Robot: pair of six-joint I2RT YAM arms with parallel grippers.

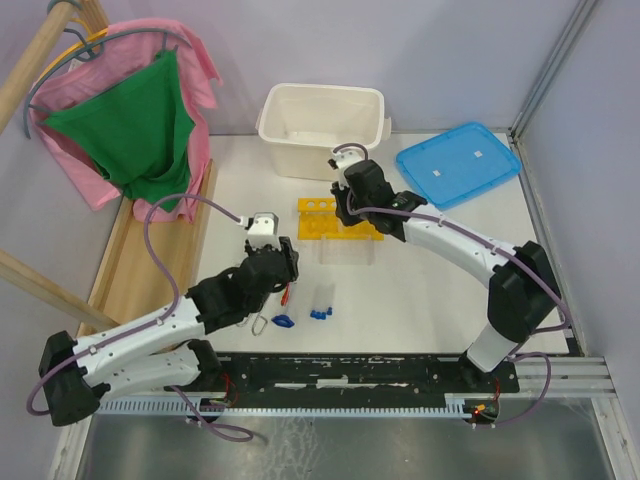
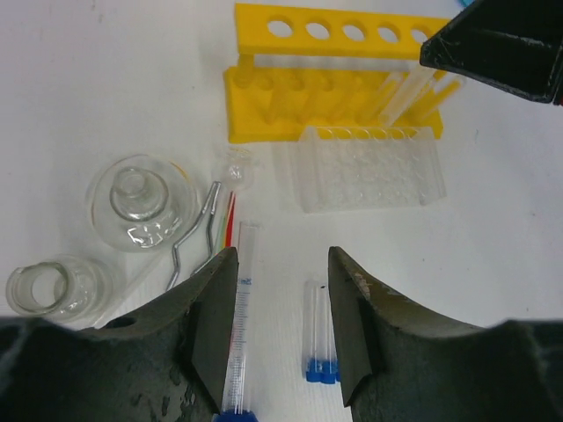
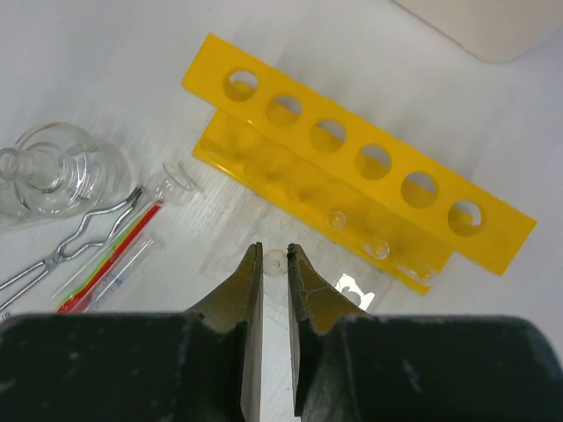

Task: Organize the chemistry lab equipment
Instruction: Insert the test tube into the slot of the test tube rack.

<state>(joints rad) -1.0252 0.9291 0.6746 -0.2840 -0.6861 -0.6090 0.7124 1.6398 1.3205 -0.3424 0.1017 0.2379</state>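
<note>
While the left gripper (image 2: 281,264) is being held above the table (image 2: 106,79) with its jaws part open and nothing gripped, a pair of blue-capped tubes (image 2: 318,330) is being framed in the gap. The pair is lying flat and side by side, closer to the finger on the right of the wrist view than to the other. Its long axis is being presented across the line on which the jaws close, with caps toward the arm bases and clear ends toward the yellow rack (image 2: 339,97). By judgement, a straight descent with a slight sideways correction is being called for. A longer clear tube (image 2: 245,272) is being partly covered by the other finger, roughly parallel to the pair. Further out, at the left of that view, metal tongs (image 2: 198,233), a thin red rod (image 2: 230,211) and two glass flasks (image 2: 136,200) are being kept in a loose cluster, apart from the pair. A clear ribbed tray (image 2: 369,167) is lying just in front of the rack. The right gripper (image 3: 274,251) is being held over that tray and rack with its jaws drawn narrow; whether the small clear ring at its tips is being gripped cannot be told. The left arm is being judged the nearer to the pair, the right one being well apart from it. A white tub (image 1: 320,115) and a blue lid (image 1: 458,163) are standing beyond the rack.
</note>
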